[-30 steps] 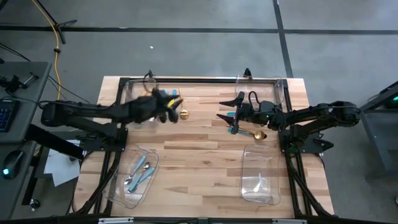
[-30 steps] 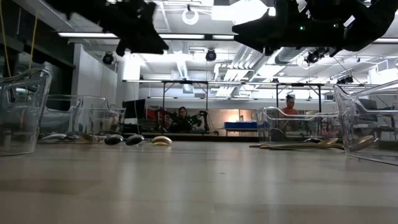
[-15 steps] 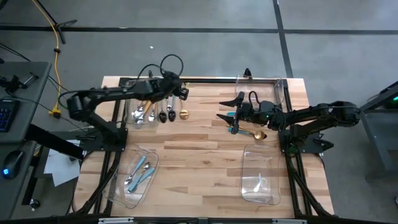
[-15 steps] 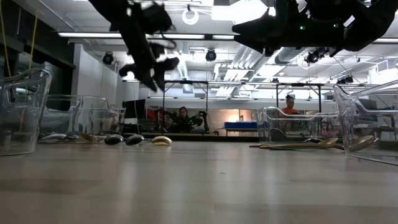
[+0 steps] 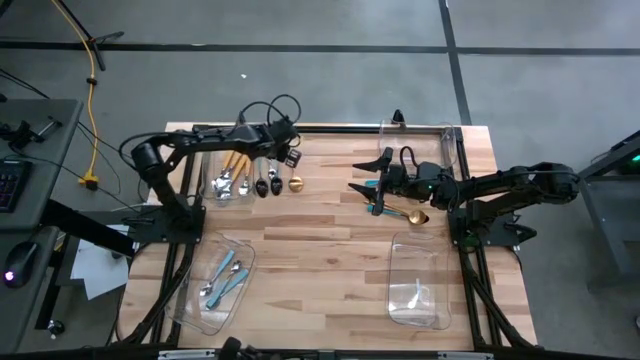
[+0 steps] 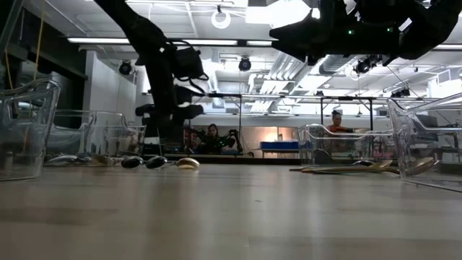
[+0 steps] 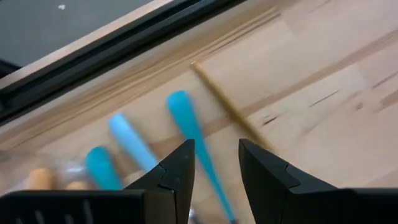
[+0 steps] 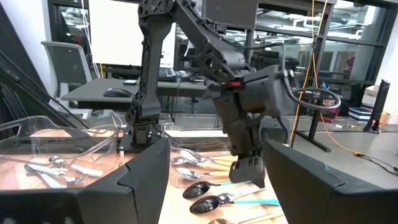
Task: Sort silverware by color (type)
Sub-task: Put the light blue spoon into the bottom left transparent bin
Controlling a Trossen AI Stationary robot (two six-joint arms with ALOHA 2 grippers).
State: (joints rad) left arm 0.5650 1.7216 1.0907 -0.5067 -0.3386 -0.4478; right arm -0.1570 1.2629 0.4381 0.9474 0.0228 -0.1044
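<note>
A row of silverware (image 5: 258, 183) lies near the table's far left edge, bowls toward the near side. It includes orange-handled pieces (image 5: 232, 162), two dark teal-handled spoons (image 5: 268, 185) and a gold spoon (image 5: 295, 183). My left gripper (image 5: 289, 156) hangs over the handle ends, pointing steeply down and open a little. In the left wrist view its fingers (image 7: 180, 168) stand above a teal handle (image 7: 188, 124), with a gold handle (image 7: 227, 106) beside it. I cannot tell whether they touch it. My right gripper (image 5: 362, 178) waits open at mid-table, nothing between its fingers (image 8: 146, 180).
A clear bin (image 5: 192, 305) at the near left holds light-blue-handled pieces (image 5: 224, 277). Another clear bin (image 5: 415, 250) stands near right, and more at the far left (image 5: 203, 150) and far right (image 5: 452, 140). A gold spoon (image 5: 412, 214) lies under my right arm.
My left gripper has swung from over the spoon row toward the table's far edge, come down, and tipped from nearly level to pointing steeply down over the handle ends. The silverware lies as it did. My right arm has kept still.
</note>
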